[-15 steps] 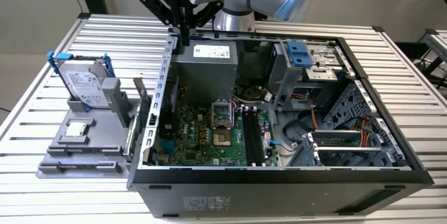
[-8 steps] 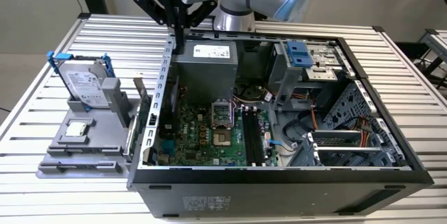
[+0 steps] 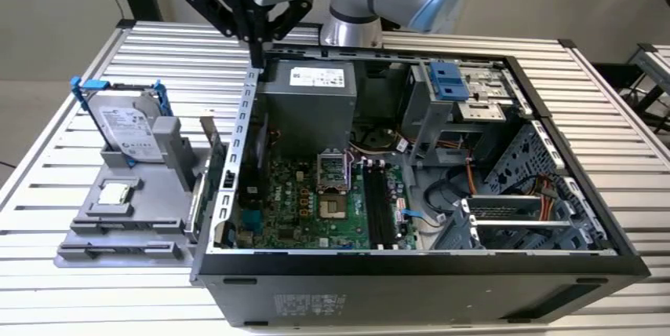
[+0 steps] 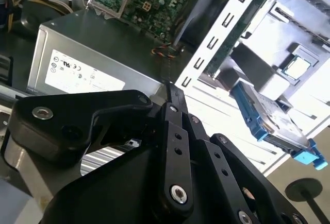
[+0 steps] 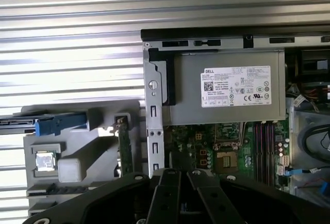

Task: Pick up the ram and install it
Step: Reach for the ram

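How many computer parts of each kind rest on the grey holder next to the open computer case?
hard drive in a blue frame: 1
processor chip: 1
expansion card, standing on its edge: 1
Total: 3

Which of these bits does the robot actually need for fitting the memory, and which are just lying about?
Needed: ram; motherboard memory slots; hand.
Lying about: hard drive; processor chip; power supply.
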`<state>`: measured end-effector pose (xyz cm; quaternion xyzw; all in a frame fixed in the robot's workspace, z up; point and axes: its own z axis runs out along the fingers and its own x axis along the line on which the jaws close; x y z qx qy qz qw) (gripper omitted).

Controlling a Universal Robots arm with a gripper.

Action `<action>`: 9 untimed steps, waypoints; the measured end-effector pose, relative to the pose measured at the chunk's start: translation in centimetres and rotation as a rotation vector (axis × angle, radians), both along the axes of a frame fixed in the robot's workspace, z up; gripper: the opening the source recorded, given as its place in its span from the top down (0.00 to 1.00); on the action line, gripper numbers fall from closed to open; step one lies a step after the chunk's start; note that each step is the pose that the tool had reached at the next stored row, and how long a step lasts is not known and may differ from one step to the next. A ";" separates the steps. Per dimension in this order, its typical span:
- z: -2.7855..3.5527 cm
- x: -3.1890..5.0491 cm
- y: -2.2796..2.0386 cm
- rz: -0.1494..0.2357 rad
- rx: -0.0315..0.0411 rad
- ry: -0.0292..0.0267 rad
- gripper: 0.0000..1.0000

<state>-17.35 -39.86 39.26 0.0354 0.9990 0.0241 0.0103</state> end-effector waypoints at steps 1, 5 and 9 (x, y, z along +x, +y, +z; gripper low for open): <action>0.00 -0.19 0.00 0.000 -0.0001 0.0000 1.00; 0.00 -1.06 0.00 0.000 -0.0001 0.0000 1.00; 0.00 -1.92 0.03 0.002 -0.0001 0.0000 1.00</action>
